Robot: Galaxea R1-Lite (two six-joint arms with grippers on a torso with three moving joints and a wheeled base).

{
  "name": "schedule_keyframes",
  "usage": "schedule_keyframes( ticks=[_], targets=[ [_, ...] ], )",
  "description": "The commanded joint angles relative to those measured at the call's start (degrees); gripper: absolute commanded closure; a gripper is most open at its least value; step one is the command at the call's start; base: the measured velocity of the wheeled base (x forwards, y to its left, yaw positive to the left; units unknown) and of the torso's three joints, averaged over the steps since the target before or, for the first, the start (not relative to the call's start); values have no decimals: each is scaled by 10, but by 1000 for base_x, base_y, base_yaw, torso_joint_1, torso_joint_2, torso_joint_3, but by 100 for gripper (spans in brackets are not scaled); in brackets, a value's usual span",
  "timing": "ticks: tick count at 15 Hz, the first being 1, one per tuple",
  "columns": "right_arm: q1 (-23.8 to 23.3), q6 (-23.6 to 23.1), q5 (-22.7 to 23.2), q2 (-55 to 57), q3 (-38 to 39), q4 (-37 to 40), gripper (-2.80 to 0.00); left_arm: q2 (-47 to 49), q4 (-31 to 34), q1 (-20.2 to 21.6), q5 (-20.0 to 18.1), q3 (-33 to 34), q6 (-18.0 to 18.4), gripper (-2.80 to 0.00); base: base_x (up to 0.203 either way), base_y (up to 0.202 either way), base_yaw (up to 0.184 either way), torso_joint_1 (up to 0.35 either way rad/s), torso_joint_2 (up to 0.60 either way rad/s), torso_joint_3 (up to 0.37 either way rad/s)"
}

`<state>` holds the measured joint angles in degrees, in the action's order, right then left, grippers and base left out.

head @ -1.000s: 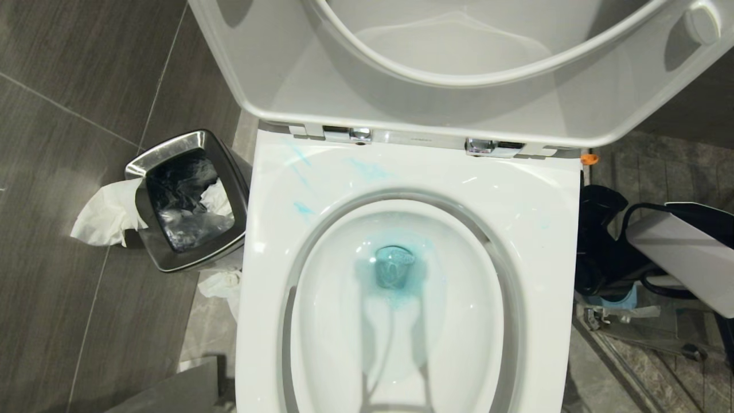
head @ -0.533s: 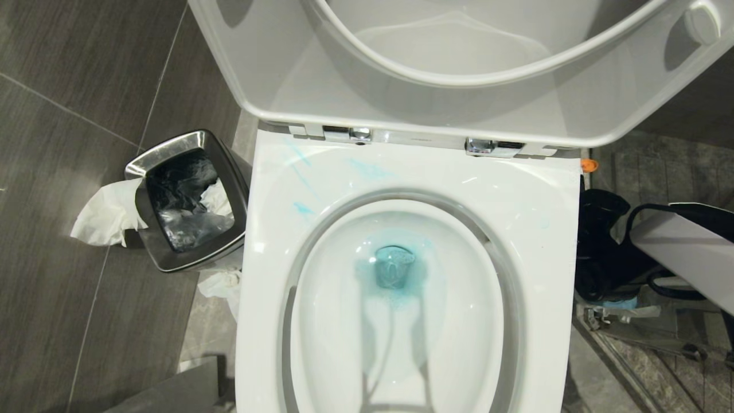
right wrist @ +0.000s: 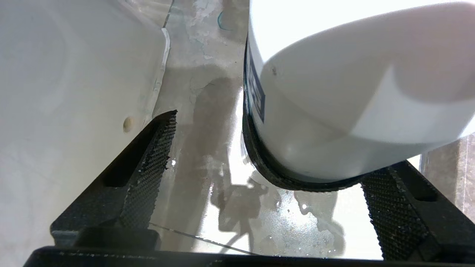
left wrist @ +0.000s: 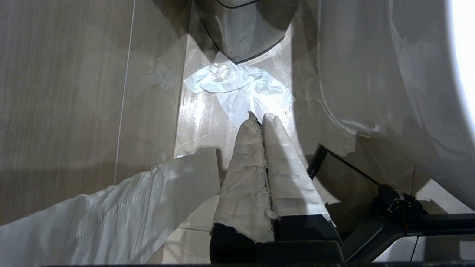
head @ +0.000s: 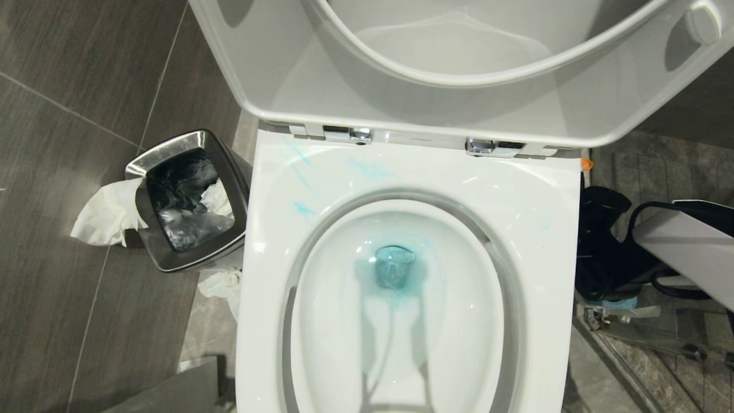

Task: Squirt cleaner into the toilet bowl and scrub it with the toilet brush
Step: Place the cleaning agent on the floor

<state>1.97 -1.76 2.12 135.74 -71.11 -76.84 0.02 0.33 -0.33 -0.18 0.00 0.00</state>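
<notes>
Right pincer: I see its jaws spread wide down at the floor beside the toilet, one finger near the white bottle, the other well off it. Nothing is gripped.
Left pincer: parked low over the floor tiles, cloth-wrapped fingers pressed together, holding nothing.
Toilet bowl: straight ahead of me, seat and lid raised.
Cleaner: blue-tinted water pooled at the drain, with pale blue smears on the back left of the rim. I judge the squirting done.
Toilet brush: I cannot find it in any view; scrubbing is not yet begun.
Risk, bottle: the bottle looks tilted between my open fingers. If it is not settled on its dark base, a careless withdrawal could clip it and tip it over.
Risk, wet floor: the tiles under the right pincer shine with droplets, so a toppled bottle could slide.
Risk, search: the brush being out of sight, I may have to reach blind on the right side among black cables.
Risk, smears: cleaner on the rim may be missed by a scrub confined to the basin.
Writing: a dark label panel on the bottle, nothing legible. No brand readable.
</notes>
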Motion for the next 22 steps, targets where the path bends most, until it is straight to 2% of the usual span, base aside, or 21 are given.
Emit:
schedule_keyframes(
  ticks=[1, 10, 16, 22],
  targets=[
    [5, 3, 2, -5, 1, -4, -280, 0, 0, 0, 0, 1, 0, 0, 0, 0, 0, 0, 0, 0],
    [11, 11, 6, -31, 26, -3, -280, 0, 0, 0, 0, 1, 0, 0, 0, 0, 0, 0, 0, 0],
    [11, 5, 3, -99, 153, -10, -280, 0, 0, 0, 0, 1, 0, 0, 0, 0, 0, 0, 0, 0],
    [11, -12, 3, -185, 275, -50, -280, 0, 0, 0, 0, 1, 0, 0, 0, 0, 0, 0, 0, 0]
  ],
)
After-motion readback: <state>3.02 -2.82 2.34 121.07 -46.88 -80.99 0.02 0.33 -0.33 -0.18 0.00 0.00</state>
